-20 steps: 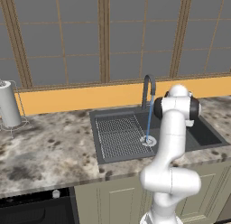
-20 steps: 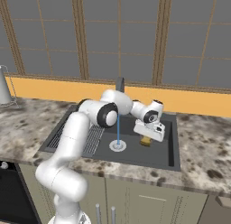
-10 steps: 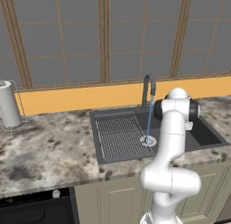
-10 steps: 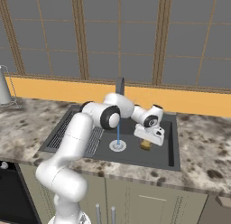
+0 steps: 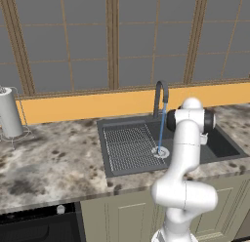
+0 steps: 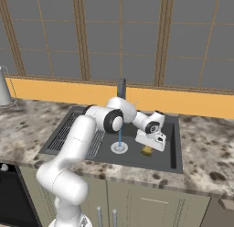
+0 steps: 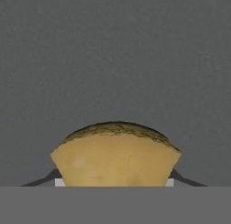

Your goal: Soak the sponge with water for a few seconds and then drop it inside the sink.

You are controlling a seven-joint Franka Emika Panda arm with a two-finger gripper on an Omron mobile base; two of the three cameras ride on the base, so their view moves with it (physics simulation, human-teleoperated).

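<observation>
Counter (image 6: 208,150): mottled stone, carrying the sink (image 6: 173,143) that the arm reaches down into. The dark basin lies beneath and around the tool; its flat grey floor forms the background in the hand view. Ribbed drainboard (image 5: 128,147) sits on the far side of the drain from the tool.

Faucet (image 5: 161,92): dark gooseneck, running. The water (image 6: 119,140) falls as a thin blue stream onto the round silver drain (image 6: 119,148), which lies to one side of the tool, near but apart from it. The stream does not touch the sponge at this moment.

Tool (image 6: 148,148): low inside the basin, pointing down at the floor. Its jaws are closed on the sponge (image 7: 115,155), one dark tip showing at each lower corner of the block in the hand view. The sponge bulges out between them, sides pinched, so the hold is firm.

Sponge position: directly between the tool's tips, projecting beyond them toward the basin floor. From the right base view its mustard block (image 6: 147,151) shows just under the white hand, very close to the floor; whether it touches the floor I cannot tell.

Judgement: the sponge is grasped low and clear of the stream. Soaking appears already done; the tool likely needs to let it go on the basin floor.
</observation>
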